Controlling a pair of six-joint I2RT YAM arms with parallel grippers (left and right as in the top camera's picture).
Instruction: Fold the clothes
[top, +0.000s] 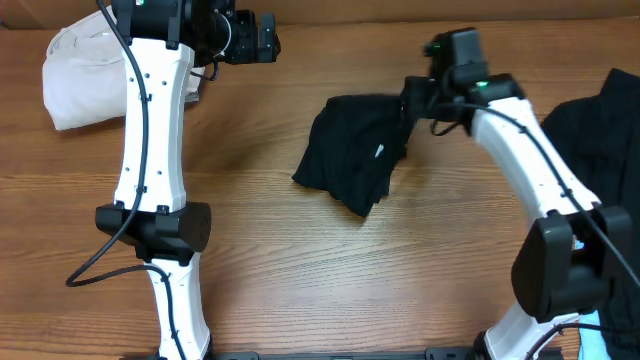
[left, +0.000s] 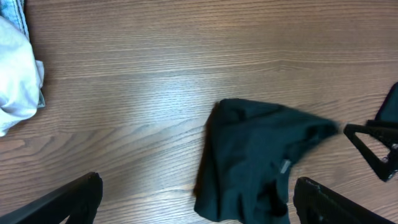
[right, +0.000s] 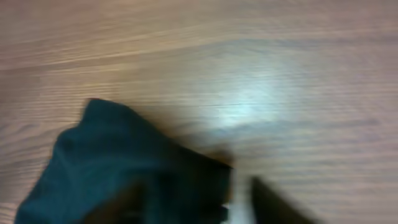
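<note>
Wood-grain counter (top: 250, 230) runs across the whole overhead view. Just left of my right fingers (top: 415, 100) lies a black garment (top: 350, 150), limp and crumpled into a rough heap, with a small white label (top: 380, 152) showing on top. Those fingers sit at its upper right corner. From above I cannot tell whether they are pinching the cloth or standing apart. A second black garment (top: 600, 115) lies well off on their other side, cut off by the right edge. My left fingers (top: 262, 40) hang at the far edge of the counter, well apart from the black heap. A cream-white bundle (top: 85, 80) of cloth lies beyond my left arm.

From my left wrist, my left fingers (left: 68, 202) are spread wide with nothing gripped, and only their dark tips show at the bottom corners. The black garment (left: 255, 162) lies ahead of and between them, nearer the right-hand tip, and one corner tapers toward my right fingers (left: 387, 167). The cream-white bundle (left: 15, 81) is ahead and to the left, cut off by the frame.

From my right wrist everything is blurred. The black garment (right: 124, 168) fills the lower left, right up against my right fingers (right: 280, 205). I make these out only as a dark smear, so I cannot tell here either whether they are spread or closed.
</note>
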